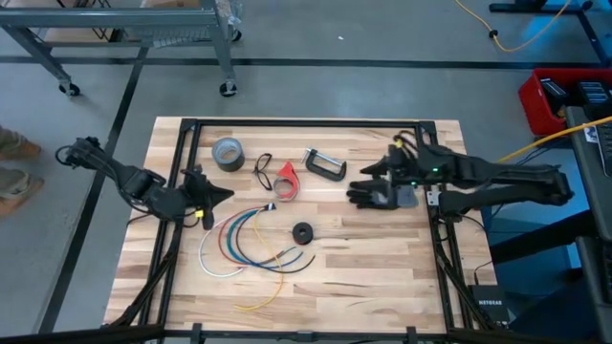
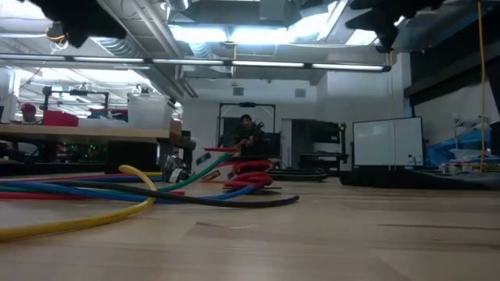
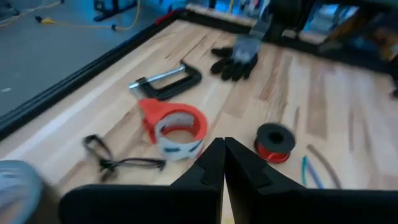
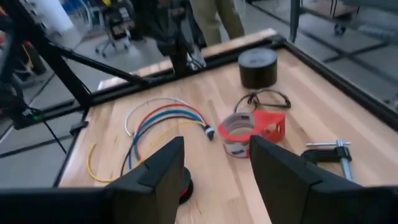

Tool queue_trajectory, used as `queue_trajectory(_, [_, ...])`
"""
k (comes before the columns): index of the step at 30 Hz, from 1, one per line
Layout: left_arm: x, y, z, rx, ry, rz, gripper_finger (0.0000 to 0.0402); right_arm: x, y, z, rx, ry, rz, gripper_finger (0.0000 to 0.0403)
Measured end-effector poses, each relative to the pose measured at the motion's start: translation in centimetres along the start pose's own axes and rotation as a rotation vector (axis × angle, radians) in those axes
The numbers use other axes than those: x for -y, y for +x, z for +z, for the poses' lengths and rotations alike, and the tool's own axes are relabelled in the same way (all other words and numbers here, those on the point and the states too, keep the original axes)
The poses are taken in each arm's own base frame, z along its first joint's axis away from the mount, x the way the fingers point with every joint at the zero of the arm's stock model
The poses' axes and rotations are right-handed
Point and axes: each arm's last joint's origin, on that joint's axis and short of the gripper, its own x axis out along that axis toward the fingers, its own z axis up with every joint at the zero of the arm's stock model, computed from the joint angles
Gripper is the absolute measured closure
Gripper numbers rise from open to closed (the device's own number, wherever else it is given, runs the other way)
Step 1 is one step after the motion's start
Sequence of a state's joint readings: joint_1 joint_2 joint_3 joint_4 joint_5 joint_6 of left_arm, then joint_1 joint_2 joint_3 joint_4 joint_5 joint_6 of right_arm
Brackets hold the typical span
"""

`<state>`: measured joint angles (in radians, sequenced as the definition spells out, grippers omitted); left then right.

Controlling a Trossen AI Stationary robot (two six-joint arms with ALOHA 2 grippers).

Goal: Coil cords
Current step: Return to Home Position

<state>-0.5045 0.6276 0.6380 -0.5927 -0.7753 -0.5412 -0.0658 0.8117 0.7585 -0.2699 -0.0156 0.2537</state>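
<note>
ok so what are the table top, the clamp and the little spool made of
Table top: wood, jointed pale strips with grain, matte. Clamp: metal by its look, dark frame, silvery screw. Spool: black, matte, likely plastic though that is open; red wire is wound between its flanges.
</note>
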Motion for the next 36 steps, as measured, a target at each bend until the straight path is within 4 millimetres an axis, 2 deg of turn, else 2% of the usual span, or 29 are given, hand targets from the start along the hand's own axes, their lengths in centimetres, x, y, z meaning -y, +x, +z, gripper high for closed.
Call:
queue_trajectory(7, [-0.5, 1.0, -2.9, 0.195, -0.002, -0.128, 0.0398, 0.5, -3.1, -1.9, 0.102, -0.016, 0.018, 0.0217])
queue_trajectory(13, [-0.7, 1.7, -4.3, 0.350, 0.038, -0.259, 0.0398, 1.1, -3.9, -4.4, 0.241, -0.001, 0.046, 0.0217])
queue_trajectory(18, [-1.1, 2.5, -5.1, 0.394, 0.078, -0.288, 0.0398, 1.6, -3.4, -6.4, 0.307, 0.009, 0.070, 0.0217])
queue_trajectory(25, [-1.9, 3.6, -6.1, 0.395, 0.087, -0.332, 0.0398, 2.3, -1.9, -9.2, 0.305, 0.028, 0.087, 0.0217])
queue_trajectory(36, [-3.1, 4.5, -6.3, 0.436, 0.091, -0.402, 0.0398, 3.1, -1.0, -12.1, 0.369, 0.041, 0.110, 0.0217])
